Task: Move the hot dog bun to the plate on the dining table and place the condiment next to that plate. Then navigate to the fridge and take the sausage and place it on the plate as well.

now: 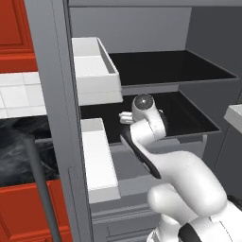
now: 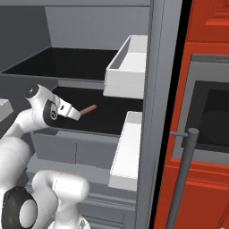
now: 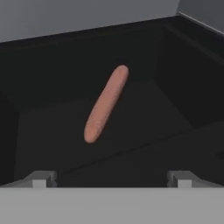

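- Left base view: the fridge [image 1: 56, 118] stands open, its grey frame post rising at the left with two pale door bins [image 1: 97, 71] hung on the door, one above the other. The white arm [image 1: 156, 142] reaches from the lower right into the fridge's middle shelf [image 1: 189, 118], a dark tray below a second dark shelf. The hand end is turned away, so its fingers cannot be made out here.
- Right base view: the arm comes up from the lower left and its gripper [image 2: 76, 114] points into the same middle shelf of the fridge. The sausage [image 2: 88, 109] lies on that dark shelf just beyond the gripper's tip, apart from it as far as can be told. A grey vertical handle [image 2: 181, 179] stands at the right, in front of red cabinets [image 2: 205, 112].
- Hand view: the sausage [image 3: 106, 103] lies slanted on the dark shelf floor, well inside the fridge. The two fingertips [image 3: 40, 180] sit spread wide at the bottom, released, with nothing between them.
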Tool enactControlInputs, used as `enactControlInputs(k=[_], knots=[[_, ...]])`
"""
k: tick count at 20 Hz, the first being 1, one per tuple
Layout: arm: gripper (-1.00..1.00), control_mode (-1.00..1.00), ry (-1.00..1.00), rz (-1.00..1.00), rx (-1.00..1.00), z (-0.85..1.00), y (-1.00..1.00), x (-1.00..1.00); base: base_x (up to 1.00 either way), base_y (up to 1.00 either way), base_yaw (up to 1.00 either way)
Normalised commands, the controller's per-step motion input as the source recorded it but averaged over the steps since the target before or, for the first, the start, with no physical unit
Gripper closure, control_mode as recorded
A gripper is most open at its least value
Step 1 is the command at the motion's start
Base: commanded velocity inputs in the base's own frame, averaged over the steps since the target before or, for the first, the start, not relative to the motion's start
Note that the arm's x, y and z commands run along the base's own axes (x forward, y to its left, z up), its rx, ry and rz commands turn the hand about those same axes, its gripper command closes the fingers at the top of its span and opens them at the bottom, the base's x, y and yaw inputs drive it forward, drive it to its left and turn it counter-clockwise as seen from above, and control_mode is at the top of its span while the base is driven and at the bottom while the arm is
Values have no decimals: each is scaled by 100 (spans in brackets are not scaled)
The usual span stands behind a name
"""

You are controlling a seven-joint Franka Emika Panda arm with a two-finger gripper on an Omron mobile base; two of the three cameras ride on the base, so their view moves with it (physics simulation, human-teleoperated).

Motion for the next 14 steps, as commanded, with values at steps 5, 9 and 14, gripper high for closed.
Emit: enactControlInputs(k=[5, 9, 14], knots=[[-100, -100, 2, 0, 0, -6, -5, 39, 0, 0, 0], [-100, -100, 4, 0, 0, -21, -7, 40, 0, 0, 0], [-100, -100, 3, 0, 0, -24, -3, 38, 0, 0, 0]])
